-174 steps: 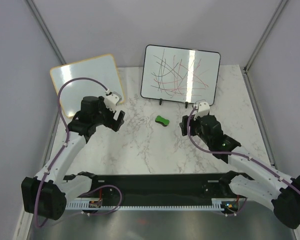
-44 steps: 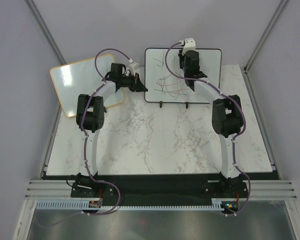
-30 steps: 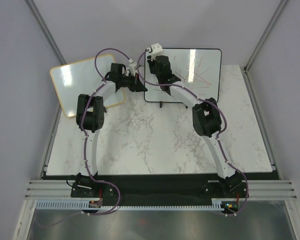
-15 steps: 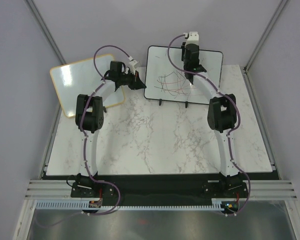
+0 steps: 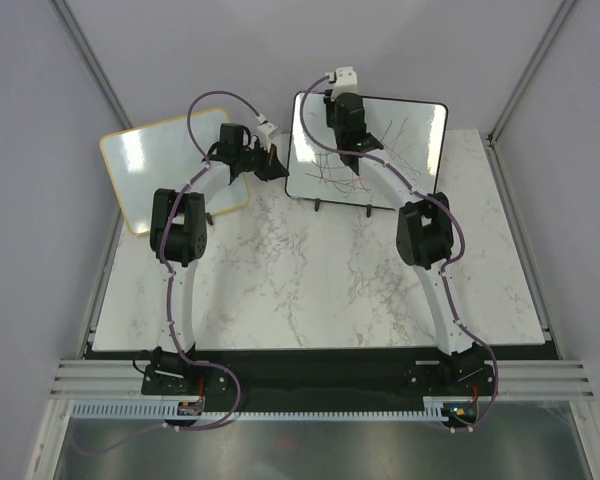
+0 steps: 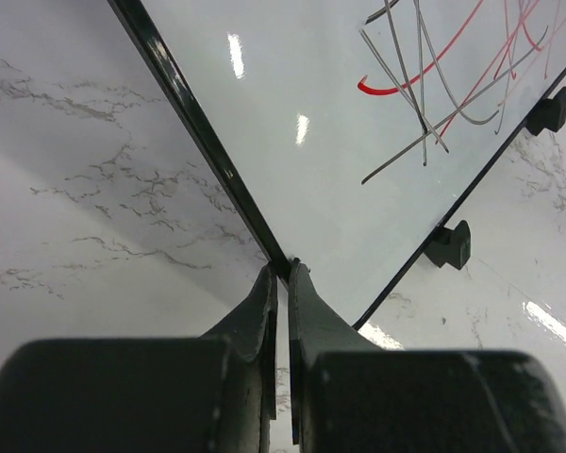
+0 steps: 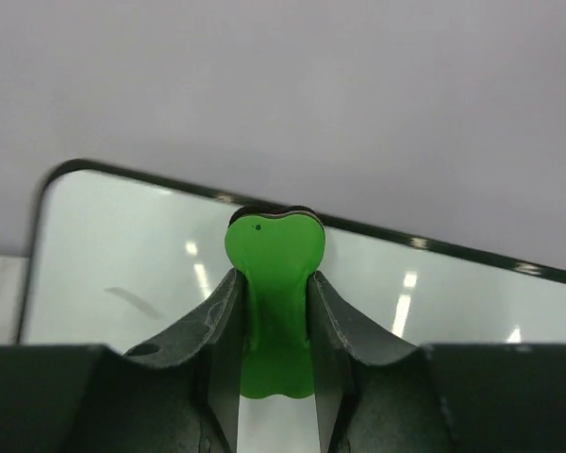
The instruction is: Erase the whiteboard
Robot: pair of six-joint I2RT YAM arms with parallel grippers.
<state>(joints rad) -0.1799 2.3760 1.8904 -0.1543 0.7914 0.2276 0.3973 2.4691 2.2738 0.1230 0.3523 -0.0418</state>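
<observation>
Where the whiteboard (image 5: 415,140) stood: at the back of the table (image 5: 310,290), up on its two little black feet.
Marks: red and black lines crossed on it; near the top left corner it looked almost clean.
Left gripper (image 6: 283,269): squeezed tight on the whiteboard's black left edge, near the bottom corner.
Right gripper (image 7: 273,276): gripped a green eraser (image 7: 274,247), high up by the whiteboard's top edge.

I have both arms stretched far forward, wrists close together. My left gripper (image 6: 283,272) is pinched on the whiteboard (image 6: 311,189) frame. My right gripper (image 7: 274,283), held higher, clamps a green eraser (image 7: 274,250).
</observation>
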